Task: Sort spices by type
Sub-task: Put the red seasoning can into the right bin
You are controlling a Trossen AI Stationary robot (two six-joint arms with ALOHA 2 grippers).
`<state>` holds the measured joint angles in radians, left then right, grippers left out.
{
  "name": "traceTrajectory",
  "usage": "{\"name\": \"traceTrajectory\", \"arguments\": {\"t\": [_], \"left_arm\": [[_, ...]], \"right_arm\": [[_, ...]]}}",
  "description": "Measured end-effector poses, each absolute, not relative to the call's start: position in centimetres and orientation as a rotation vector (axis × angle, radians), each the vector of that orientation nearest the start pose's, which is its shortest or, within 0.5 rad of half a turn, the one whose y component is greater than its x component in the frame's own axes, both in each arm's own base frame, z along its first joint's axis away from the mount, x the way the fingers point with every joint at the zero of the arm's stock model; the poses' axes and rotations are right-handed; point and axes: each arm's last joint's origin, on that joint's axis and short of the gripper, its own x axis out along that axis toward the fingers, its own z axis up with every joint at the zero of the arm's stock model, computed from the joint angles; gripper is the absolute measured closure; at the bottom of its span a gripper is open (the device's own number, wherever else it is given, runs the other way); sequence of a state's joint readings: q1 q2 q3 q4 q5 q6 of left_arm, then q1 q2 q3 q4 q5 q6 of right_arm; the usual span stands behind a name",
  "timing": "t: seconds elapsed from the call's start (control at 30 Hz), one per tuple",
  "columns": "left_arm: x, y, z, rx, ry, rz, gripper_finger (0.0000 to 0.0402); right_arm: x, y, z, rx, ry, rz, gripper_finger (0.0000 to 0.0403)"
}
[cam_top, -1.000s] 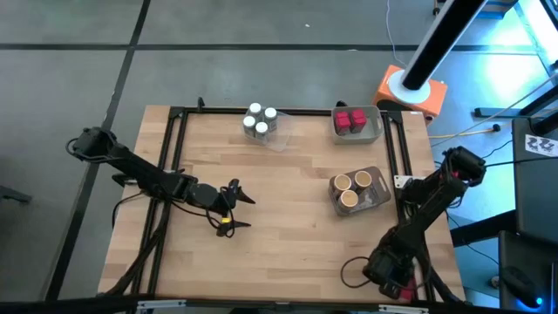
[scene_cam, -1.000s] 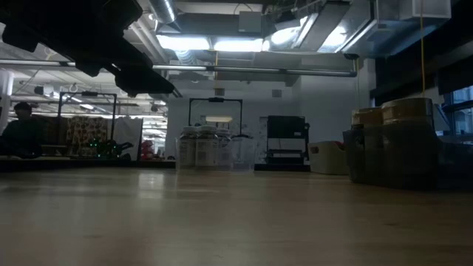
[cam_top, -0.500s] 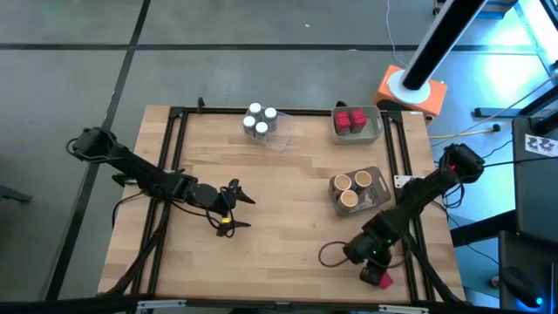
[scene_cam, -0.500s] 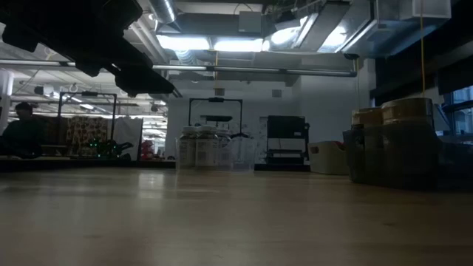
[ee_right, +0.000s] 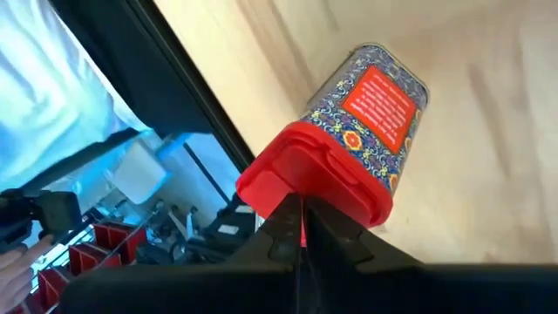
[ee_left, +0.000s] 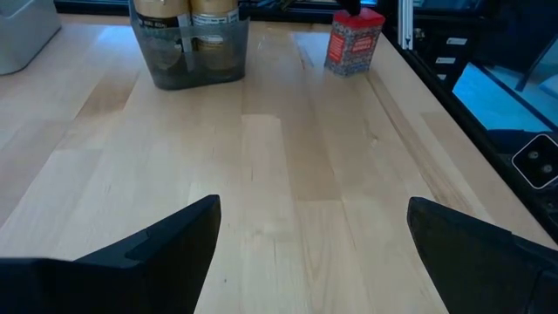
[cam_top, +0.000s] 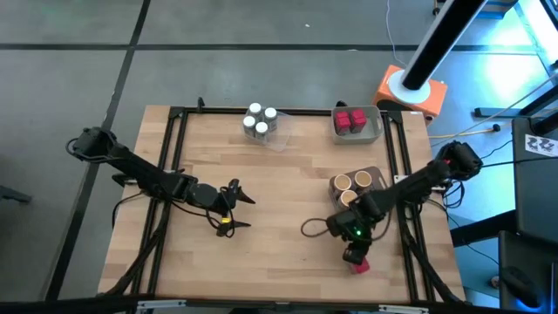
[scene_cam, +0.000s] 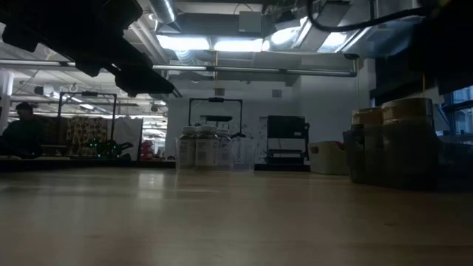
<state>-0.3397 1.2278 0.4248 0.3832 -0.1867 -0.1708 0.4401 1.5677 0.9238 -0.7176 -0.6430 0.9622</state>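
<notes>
Right now my right gripper [cam_top: 354,260] is pinched down on the red lid of a red packet [ee_right: 349,144], fingers nearly together, over the near right part of the table [cam_top: 261,192]. Same packet shows in the left wrist view [ee_left: 353,42], standing upright close to the table's right edge rail, just beside the dark tray [cam_top: 377,196]. Patterned body, red label, red flip cap. Can't tell from above whether its base is touching the wood or slightly lifted.

My left gripper [cam_top: 235,209] is wide open, holding nothing, hovering over the left-centre of the table; bare wood shows between its fingers [ee_left: 157,253].

Rest of the spices:
- white-lidded jars [cam_top: 259,120] grouped in a clear tray [cam_top: 277,138] at the far edge, centre-left. Low view shows them as a cluster [scene_cam: 203,148] in the middle distance.
- red packets [cam_top: 350,120] in a grey tray [cam_top: 373,129] at the far right corner.
- tan round jars [cam_top: 349,187] in the dark tray, right side, mid-depth. Three tops visible from above; the left wrist view shows them [ee_left: 187,9] upright inside it.

A person [scene_cam: 22,137] is in the room far beyond the table, well apart from the arms.
</notes>
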Motion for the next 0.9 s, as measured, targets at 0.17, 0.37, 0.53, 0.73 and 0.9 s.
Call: {"name": "traceTrajectory", "arguments": {"t": [0.17, 0.37, 0.53, 0.73, 0.9], "left_arm": [[22.1, -7.2, 17.8, -0.058, 0.417, -0.116, 0.0050], [22.1, -7.2, 17.8, -0.056, 0.420, -0.116, 0.0050], [22.1, -7.2, 17.8, -0.048, 0.423, -0.117, 0.0050], [22.1, -7.2, 17.8, -0.044, 0.423, -0.118, 0.0050], [22.1, -7.2, 17.8, -0.055, 0.423, -0.116, 0.0050]], "right_arm": [[24.6, 11.6, 18.0, 0.884, 1.700, 0.191, 0.0379], [24.5, 10.8, 19.3, 0.975, 1.677, 0.224, 0.0379], [23.7, 11.7, 23.7, 0.972, 1.579, 0.208, 0.0379], [21.1, 13.7, 28.4, 0.751, 1.352, 0.068, 0.0379], [18.5, 15.5, 28.9, 0.594, 1.219, -0.090, 0.0379]]}}
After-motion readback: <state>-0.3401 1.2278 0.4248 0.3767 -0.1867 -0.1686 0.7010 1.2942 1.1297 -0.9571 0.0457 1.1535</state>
